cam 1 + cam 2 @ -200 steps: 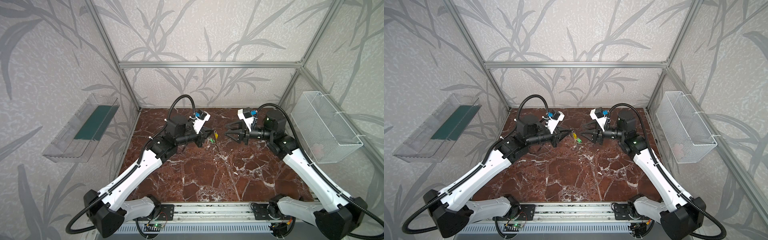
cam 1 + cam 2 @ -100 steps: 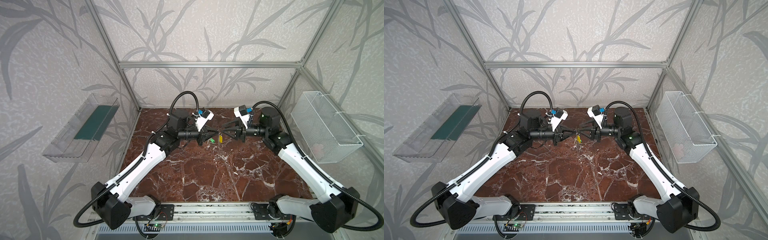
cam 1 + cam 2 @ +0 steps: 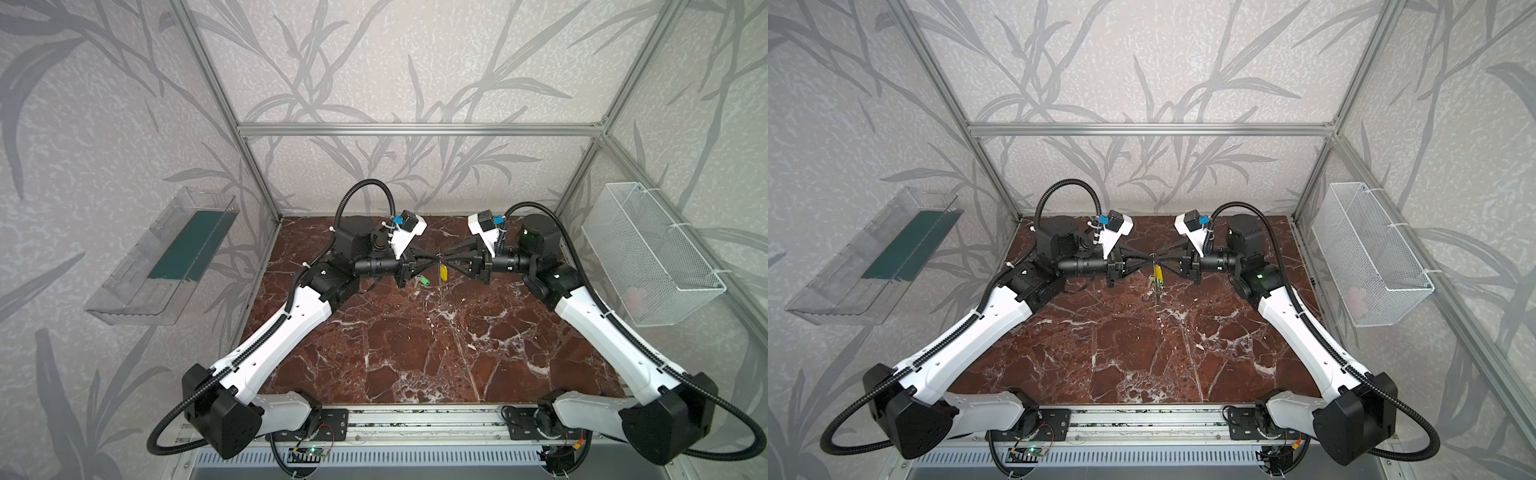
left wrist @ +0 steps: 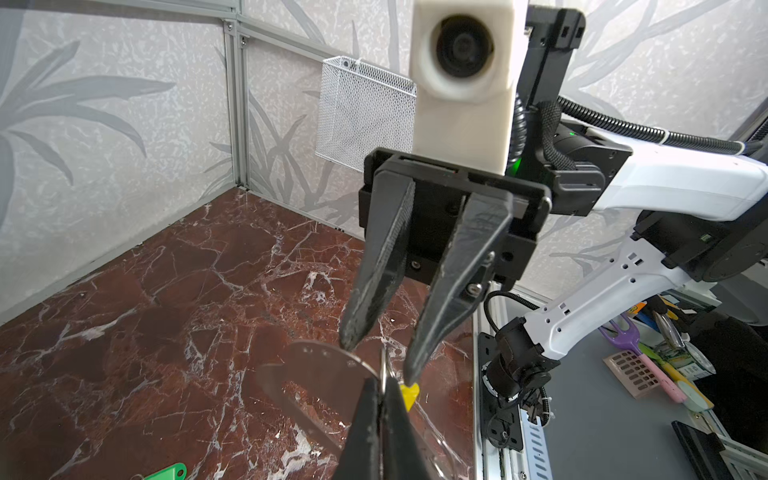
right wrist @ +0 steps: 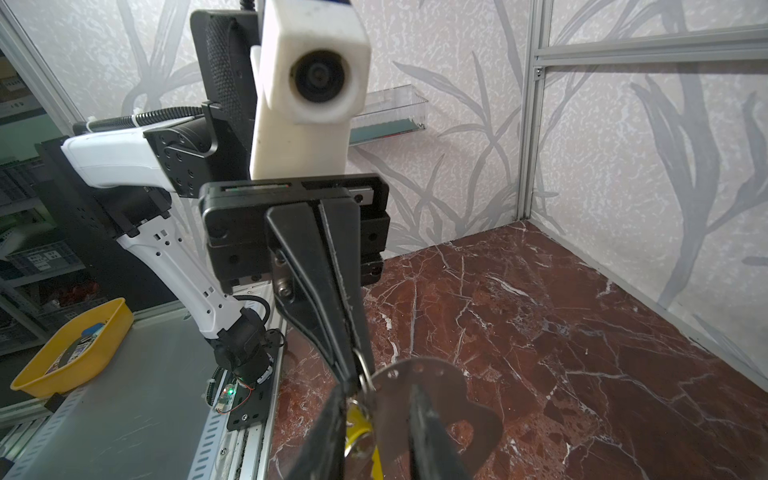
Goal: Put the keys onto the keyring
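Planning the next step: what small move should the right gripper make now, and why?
Probably close the right gripper: its jaws stand apart astride the rim of the keyring, which the shut left gripper holds aloft, with the yellow-tagged key hanging there.

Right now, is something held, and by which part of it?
The left gripper is shut on the keyring at its rounded edge, beside the yellow key's small ring. The right gripper stands open around it.

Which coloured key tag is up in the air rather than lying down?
The yellow tag hangs in the air by the keyring pinched in the left end effector; the green tag lies flat on the table.
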`<state>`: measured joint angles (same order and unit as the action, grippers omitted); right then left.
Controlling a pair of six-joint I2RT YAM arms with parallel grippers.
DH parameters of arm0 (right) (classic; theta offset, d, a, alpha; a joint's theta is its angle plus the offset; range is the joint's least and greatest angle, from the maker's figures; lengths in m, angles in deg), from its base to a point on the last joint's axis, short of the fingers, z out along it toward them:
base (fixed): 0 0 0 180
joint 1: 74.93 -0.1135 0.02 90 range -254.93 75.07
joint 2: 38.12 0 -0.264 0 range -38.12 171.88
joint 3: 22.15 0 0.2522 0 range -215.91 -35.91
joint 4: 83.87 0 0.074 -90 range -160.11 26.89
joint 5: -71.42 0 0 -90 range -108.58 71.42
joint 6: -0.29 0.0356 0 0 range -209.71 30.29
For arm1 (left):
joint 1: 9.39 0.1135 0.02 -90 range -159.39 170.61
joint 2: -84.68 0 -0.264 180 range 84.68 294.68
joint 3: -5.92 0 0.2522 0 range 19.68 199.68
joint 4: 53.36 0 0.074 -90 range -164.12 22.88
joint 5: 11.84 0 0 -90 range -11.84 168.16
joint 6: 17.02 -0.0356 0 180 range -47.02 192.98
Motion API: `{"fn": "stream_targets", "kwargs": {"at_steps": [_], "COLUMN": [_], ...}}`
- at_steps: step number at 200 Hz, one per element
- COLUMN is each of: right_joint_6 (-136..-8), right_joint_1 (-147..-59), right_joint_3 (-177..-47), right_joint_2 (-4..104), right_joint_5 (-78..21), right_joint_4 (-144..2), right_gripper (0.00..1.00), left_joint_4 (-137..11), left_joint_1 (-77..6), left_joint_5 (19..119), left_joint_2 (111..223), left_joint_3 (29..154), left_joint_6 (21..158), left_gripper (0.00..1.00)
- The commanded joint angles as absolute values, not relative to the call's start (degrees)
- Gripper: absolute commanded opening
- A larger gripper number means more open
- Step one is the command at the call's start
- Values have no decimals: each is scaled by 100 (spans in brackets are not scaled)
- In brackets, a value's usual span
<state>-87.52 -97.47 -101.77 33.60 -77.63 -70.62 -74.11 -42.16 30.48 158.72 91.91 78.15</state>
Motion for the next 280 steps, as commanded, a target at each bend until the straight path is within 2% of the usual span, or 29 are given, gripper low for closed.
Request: {"fn": "stream_targets", "kwargs": {"at_steps": [1,44,102,139,152,172,199,224,280], "right_joint_6": [-8612,-8530,-8529,-8652,-8803,-9160,-9522,-9879,-11434], "right_joint_1": [-9734,-9751,-9837,-9840,-9840,-9839,-9840,-9847,-9910], "right_joint_3": [-10099,-10128,-10166,-10230,-10334,-10609,-10959,-11239,-12587], "right_joint_2": [3390,3447,3509,3509,3516,3573,3721,3895,4696], "right_joint_5": [-7909,-7993,-8015,-7814,-7509,-6904,-6376,-6180,-6267], "right_joint_4": [-7355,-7454,-7486,-7262,-6939,-6210,-5424,-4933,-2921], "right_gripper": [24,17,0,0,0,0,0,0,0], "left_joint_4": [-7110,-7056,-6884,-6981,-7171,-7570,-8012,-8515,-10117], "left_joint_1": [-4190,-4187,-4190,-4188,-4185,-4187,-4197,-4238,-4799], "left_joint_5": [2904,2883,2849,2980,3244,3852,4596,5253,7248], "left_joint_2": [15891,15933,16017,16035,16020,15919,15659,15417,15590], "left_joint_3": [9162,9144,9095,9094,9121,9105,9026,9113,10186], "left_joint_6": [7859,7905,8051,8053,8030,8002,8031,7935,7098], "left_gripper": [0,0,0,0,0,22,32,37,37]}}
